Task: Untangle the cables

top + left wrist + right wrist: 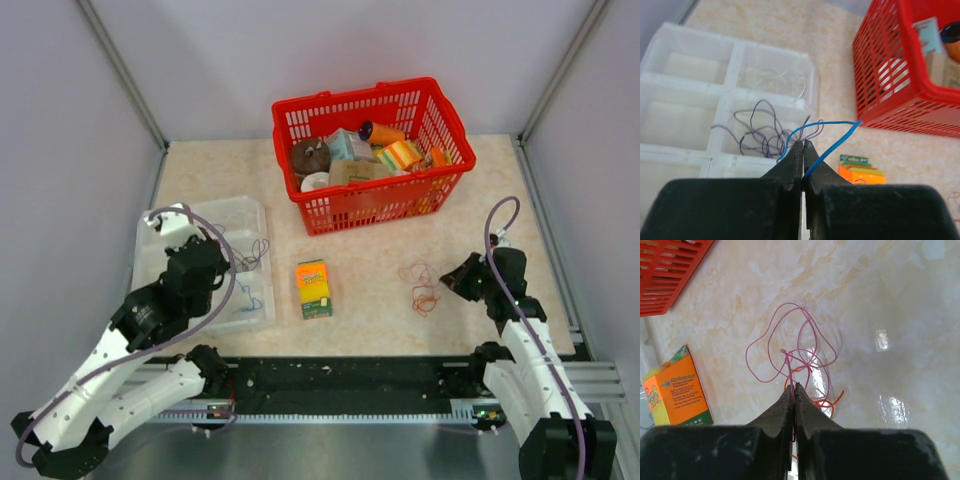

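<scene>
My left gripper (803,145) is shut on a thin blue cable (832,125) that loops out over the clear organiser tray (685,85). A dark purple-grey cable (757,132) lies squiggled in one tray compartment, a pale one (775,80) in the compartment behind. My right gripper (794,387) is shut on a pink cable (785,335), looped on the table and crossing an orange cable (827,400). In the top view the left gripper (222,258) is over the tray (160,260) and the right gripper (447,281) is beside the pink and orange tangle (422,287).
A red basket (372,155) full of items stands at the back centre. An orange and green box (313,288) lies between the arms. Grey walls close in both sides; a black rail runs along the near edge.
</scene>
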{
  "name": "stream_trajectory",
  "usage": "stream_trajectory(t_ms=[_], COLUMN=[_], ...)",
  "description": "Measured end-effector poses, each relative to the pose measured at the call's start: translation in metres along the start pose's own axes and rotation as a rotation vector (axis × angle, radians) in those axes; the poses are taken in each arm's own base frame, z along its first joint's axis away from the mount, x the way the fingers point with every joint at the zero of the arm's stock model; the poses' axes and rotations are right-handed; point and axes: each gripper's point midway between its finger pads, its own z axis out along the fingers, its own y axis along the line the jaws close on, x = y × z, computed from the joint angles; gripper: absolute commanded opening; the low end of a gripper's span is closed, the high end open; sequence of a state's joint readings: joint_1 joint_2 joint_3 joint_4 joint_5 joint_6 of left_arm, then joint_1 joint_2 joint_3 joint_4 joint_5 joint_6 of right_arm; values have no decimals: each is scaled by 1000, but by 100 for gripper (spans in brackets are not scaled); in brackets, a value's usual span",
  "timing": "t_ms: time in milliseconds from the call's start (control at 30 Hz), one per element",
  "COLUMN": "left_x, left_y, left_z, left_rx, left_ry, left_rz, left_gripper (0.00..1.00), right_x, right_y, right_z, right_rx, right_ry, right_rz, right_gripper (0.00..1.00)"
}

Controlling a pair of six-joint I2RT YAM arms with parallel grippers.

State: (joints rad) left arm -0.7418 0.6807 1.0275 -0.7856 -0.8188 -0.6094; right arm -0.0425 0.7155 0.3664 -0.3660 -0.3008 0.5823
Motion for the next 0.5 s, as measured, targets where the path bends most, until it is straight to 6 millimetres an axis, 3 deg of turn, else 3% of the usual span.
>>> stream_trajectory(t_ms=[167, 267, 500], left_x=[71, 109, 144], left_y=[26, 47, 64], left_z=[12, 9, 0], left_rx=[-100, -173, -197], left_ry=[116, 195, 239], left_rz=[-44, -89, -300], left_gripper=[0, 0, 0], right_x=[1, 2, 9], right_y=[4, 7, 4], right_z=[0, 0, 4], right_rx=[-23, -39, -47], right_ry=[8, 18, 40], right_rz=[-5, -8, -3], right_gripper=[0, 0, 0])
